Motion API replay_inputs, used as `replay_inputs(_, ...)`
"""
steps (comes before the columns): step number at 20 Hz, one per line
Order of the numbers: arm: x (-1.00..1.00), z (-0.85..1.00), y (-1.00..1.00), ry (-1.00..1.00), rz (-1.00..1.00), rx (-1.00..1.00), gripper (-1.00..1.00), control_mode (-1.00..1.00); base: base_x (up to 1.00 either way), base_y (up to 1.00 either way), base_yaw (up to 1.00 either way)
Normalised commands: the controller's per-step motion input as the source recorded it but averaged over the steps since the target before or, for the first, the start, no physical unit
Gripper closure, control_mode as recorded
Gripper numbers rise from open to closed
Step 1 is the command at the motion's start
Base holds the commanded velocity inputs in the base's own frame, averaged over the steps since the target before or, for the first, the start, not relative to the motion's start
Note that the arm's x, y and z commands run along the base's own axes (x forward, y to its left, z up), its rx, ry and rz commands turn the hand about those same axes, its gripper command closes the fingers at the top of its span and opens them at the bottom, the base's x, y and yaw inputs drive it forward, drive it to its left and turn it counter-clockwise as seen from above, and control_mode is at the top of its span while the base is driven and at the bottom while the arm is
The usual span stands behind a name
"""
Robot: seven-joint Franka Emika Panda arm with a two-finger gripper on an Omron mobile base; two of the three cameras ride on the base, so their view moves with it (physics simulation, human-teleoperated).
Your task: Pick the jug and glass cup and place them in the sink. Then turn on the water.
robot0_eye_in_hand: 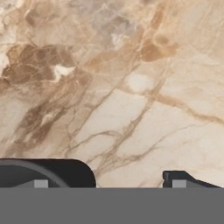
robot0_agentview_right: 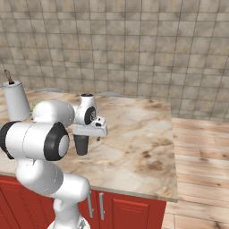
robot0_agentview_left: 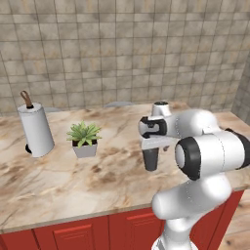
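A: Looking at the left base view, the gripper sits right of centre in the frame, pointing straight down at the marble counter. The glass cup stands upright directly beneath it, its dark body showing below the hand.

B: Is anything held yet?

A: I'd say not. In the hand view the two dark tips stand far apart at the bottom edge, so the jaws are spread wide. One tip at lower left seems to sit over the cup's curved rim; whether it touches, I cannot tell.

B: So what does the next move turn on?

A: The cup's long axis is vertical, and it lies just below the hand and a little toward the lower left of the hand view, not midway between the tips. In my judgement the hand needs a small shift that way before the jaws close, or one finger may land on the rim.

B: And the rest?

A: The paper-towel roll and the potted plant stand well apart at the left of the frame — no obstacle.
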Motion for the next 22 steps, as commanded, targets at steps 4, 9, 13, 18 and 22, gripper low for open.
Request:
replay_inputs(4, 0.0, -0.2, 0.38, 0.14, 0.0, 0.0, 1.0, -1.0, 0.0, 0.0, 0.0)
replay_inputs(9, 0.0, -0.08, 0.15, 0.06, 0.0, 0.0, 1.0, -1.0, 0.0, 0.0, 0.0)
replay_inputs(13, 0.0, -0.11, 0.07, 0.02, 0.0, 0.0, 1.0, -1.0, 0.0, 0.0, 0.0)
replay_inputs(18, 0.0, -0.02, 0.02, 0.03, 0.0, 0.0, 1.0, -1.0, 0.0, 0.0, 0.0)
replay_inputs(22, -0.03, 0.01, 0.0, 0.0, 0.0, 0.0, 1.0, -1.0, 0.0, 0.0, 0.0)
